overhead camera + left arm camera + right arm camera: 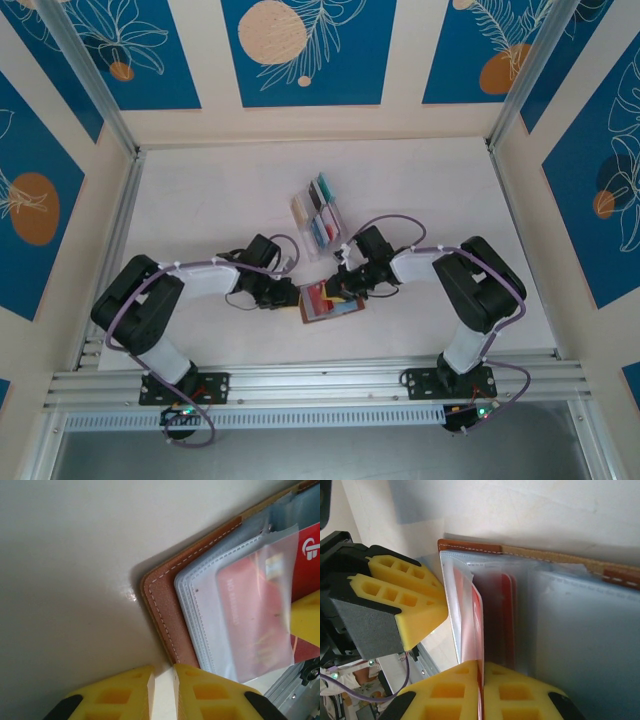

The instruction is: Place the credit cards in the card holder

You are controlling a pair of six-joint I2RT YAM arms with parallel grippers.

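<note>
The card holder [318, 314] lies open on the table between both arms, brown leather [165, 605] with clear pockets. One red credit card [255, 610] sits inside a pocket. My right gripper [482, 666] is shut on another red credit card [476, 625], held edge-on with its far end in a clear pocket of the card holder [470, 546]. My left gripper [163, 672] is at the holder's left corner, jaws a narrow gap apart with only bare table between them. In the top view the left gripper [293, 290] and right gripper [343, 288] flank the holder.
A clear slotted rack [320, 212] with several coloured cards stands just behind the grippers. The left gripper's yellow finger [415, 605] is close beside the holder's edge. Metal rails [320, 385] run along the near edge, with walls on three sides.
</note>
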